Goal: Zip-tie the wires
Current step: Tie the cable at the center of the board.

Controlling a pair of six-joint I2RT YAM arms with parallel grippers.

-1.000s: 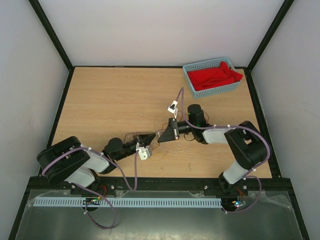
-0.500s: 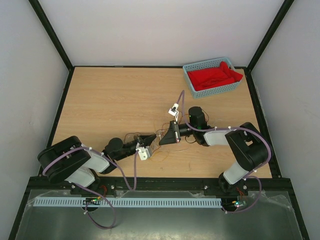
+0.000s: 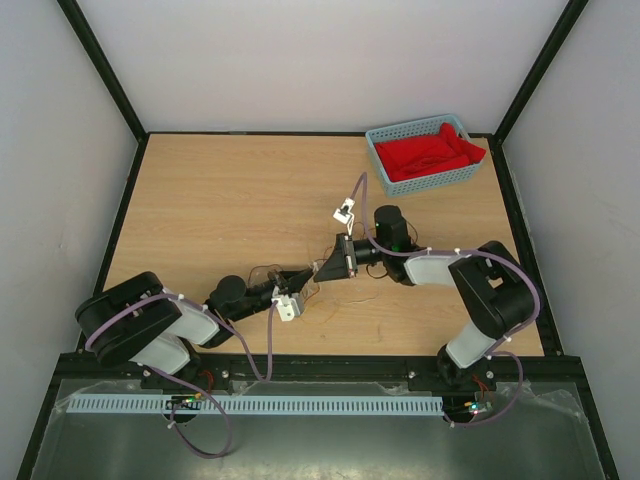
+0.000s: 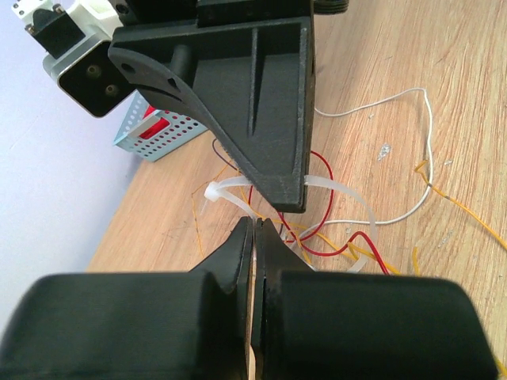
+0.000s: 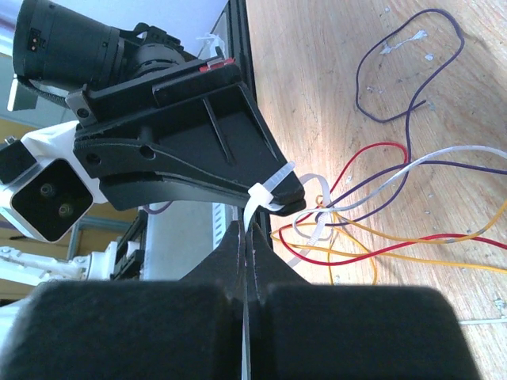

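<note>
Both jaws tight on zip tie [image 5: 262,193]

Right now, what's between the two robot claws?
A white zip tie spans from the left gripper to the right gripper; both wrist views show it.

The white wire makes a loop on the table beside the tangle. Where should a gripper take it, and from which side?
Take the white wire at the outer bend of its loop, away from the tangle, where it lies alone on the table. Come from straight above, one finger on each side: the strand lies flat, and lower down a yellow wire crosses it.
</note>
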